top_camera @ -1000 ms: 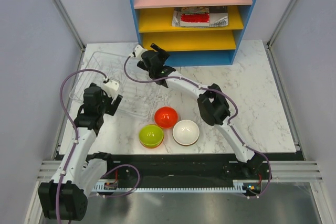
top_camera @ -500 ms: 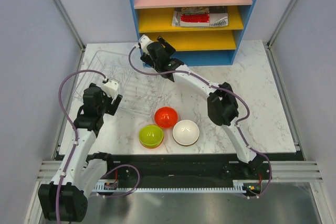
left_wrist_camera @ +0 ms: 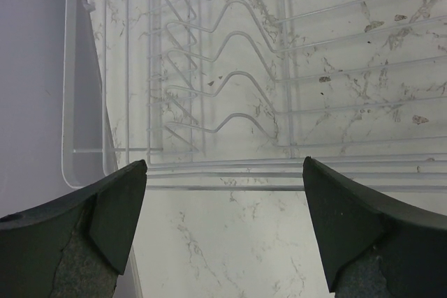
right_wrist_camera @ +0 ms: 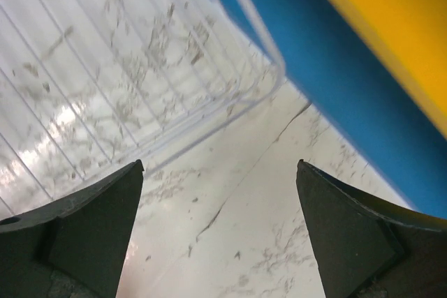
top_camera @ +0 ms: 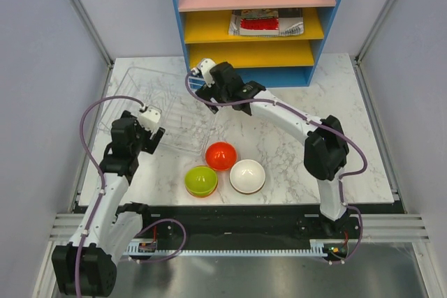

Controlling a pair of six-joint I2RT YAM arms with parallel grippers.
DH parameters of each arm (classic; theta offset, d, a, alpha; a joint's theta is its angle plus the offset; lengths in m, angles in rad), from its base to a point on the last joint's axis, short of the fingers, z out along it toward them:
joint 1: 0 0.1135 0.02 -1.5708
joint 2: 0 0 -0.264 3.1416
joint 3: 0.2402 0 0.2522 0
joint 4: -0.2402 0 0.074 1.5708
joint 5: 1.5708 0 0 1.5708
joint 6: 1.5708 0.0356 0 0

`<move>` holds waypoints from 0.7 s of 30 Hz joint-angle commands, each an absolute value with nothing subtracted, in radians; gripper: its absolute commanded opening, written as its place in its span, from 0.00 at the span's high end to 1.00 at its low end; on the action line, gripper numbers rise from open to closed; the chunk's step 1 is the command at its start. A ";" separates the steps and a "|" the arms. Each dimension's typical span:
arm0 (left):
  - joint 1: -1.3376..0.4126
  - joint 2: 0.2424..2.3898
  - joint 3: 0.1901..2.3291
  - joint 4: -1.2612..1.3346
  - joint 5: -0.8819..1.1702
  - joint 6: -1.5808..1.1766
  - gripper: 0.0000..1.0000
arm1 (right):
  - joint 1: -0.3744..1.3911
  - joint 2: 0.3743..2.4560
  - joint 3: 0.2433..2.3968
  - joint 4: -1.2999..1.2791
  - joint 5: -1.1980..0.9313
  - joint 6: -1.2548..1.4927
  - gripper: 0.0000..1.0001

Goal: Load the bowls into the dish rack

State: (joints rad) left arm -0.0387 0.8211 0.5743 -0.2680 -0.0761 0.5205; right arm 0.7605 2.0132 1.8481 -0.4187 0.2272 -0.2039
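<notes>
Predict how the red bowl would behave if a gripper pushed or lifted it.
The red bowl looks glossy, so probably slippery. Small and round, it is probably light and would slide on the smooth table. The white bowl sits close; a push might nudge it.

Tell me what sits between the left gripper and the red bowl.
The near right corner of the dish rack lies between the open left gripper and the red bowl; nothing else. The top view shows it.
</notes>
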 commanded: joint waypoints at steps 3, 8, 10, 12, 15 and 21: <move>-0.032 0.888 0.543 -0.288 0.048 0.676 0.02 | 0.756 1.925 1.733 -0.466 0.184 -0.186 0.02; -0.031 0.850 0.575 -0.293 0.066 0.701 0.02 | 0.744 1.855 1.695 -0.465 0.190 -0.179 0.02; -0.028 0.816 0.597 -0.290 0.065 0.669 0.02 | 0.744 1.841 1.684 -0.462 0.205 -0.179 0.02; -0.025 0.804 0.630 -0.268 0.032 0.597 0.02 | 0.739 1.827 1.669 -0.456 0.221 -0.183 0.02; -0.023 0.775 0.666 -0.264 0.029 0.565 0.02 | 0.738 1.816 1.643 -0.448 0.238 -0.183 0.02; -0.023 0.752 0.820 -0.555 0.324 0.653 0.04 | 0.735 1.806 1.595 -0.445 0.252 -0.193 0.02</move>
State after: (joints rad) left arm -0.0254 0.7853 0.7044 -0.3569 0.1017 0.6079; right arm 0.7380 1.8278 1.6390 -0.4534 0.2283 -0.1955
